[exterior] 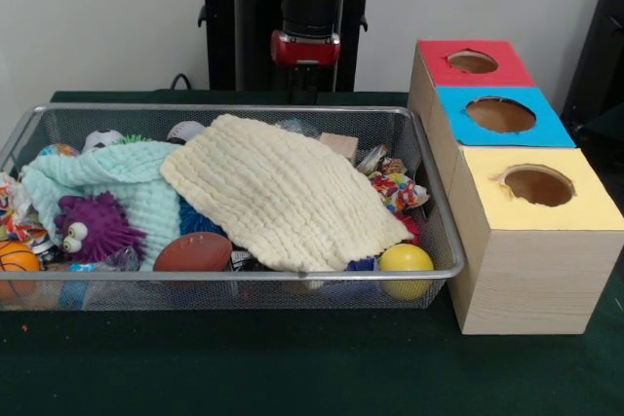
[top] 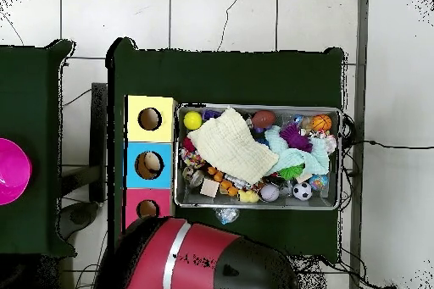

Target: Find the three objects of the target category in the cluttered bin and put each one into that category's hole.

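Observation:
The wire mesh bin [exterior: 234,110] is full of toys, with a cream cloth [exterior: 283,192] and a mint cloth [exterior: 117,177] spread over them. It also shows in the overhead view [top: 342,158]. My gripper [exterior: 307,88] hangs from the red and black arm just behind the right part of the bin's far rim. One see-through, pale bluish plastic lump [top: 226,215] shows just outside the bin's robot-side rim, where the gripper is. I cannot tell whether it is held. A pale bluish bit [exterior: 292,127] shows by the far wall. Other lumps are hidden.
Three wooden boxes with holes stand beside the bin: red [exterior: 473,62], blue [exterior: 500,114] and yellow [exterior: 538,185]. Something pale shows in the blue box's hole [top: 151,165]. A purple spiky toy [exterior: 93,226], brown football [exterior: 193,251], yellow ball [exterior: 406,260] and basketball [exterior: 17,260] lie in the bin.

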{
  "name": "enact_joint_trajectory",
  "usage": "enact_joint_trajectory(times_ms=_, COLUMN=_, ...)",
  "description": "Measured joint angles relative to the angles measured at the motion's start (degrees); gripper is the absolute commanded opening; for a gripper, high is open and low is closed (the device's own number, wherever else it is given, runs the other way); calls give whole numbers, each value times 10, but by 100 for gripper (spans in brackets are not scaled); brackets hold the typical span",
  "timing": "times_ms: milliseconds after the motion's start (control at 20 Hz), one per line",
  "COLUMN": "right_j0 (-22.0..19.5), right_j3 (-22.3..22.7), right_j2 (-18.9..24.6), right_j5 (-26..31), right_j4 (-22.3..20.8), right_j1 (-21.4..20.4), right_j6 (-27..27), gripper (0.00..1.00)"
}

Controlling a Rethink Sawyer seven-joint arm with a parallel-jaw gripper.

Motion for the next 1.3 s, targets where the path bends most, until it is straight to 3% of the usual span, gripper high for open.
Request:
enact_joint_trajectory(times_ms=900, right_j0=-11, right_j3=0, right_j2=-2, right_j5=-1, right_j4=-2, right_j1=-1, right_j6=0, gripper=100)
enact_joint_trajectory(times_ms=1300, right_j0=-14, right_j3=0, right_j2=-11, right_j5=-57, right_j4=-12, right_j1=22, right_j6=0, gripper=100)
